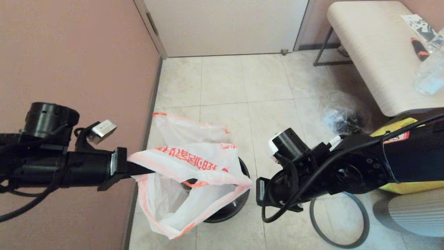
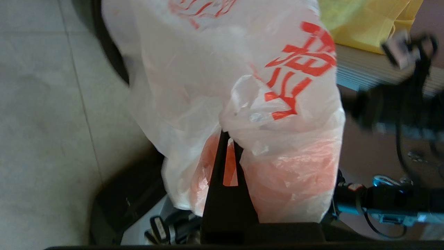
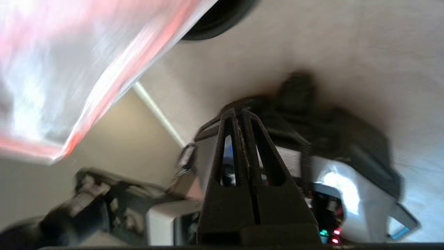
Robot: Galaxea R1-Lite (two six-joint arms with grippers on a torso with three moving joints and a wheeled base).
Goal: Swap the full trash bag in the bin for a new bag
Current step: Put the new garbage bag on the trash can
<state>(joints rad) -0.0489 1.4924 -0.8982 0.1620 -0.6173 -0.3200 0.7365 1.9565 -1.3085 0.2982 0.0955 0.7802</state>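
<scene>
The left gripper (image 2: 227, 137) pinches the new bag (image 1: 194, 173), which hangs open above the bin (image 1: 230, 205). The right gripper (image 3: 239, 114), fingers pressed together and seemingly empty, hovers beside the bin's hoop (image 1: 338, 222) on the floor.

The robot's black left arm reaches in level from the left, its left gripper (image 2: 227, 139) pinched shut on a fold of the thin white plastic bag with big red characters (image 1: 194, 163) — the film bunches around the closed fingertips. The black right arm comes in from the right with its wrist bent downward, the right gripper (image 3: 239, 114) closed on nothing.
</scene>
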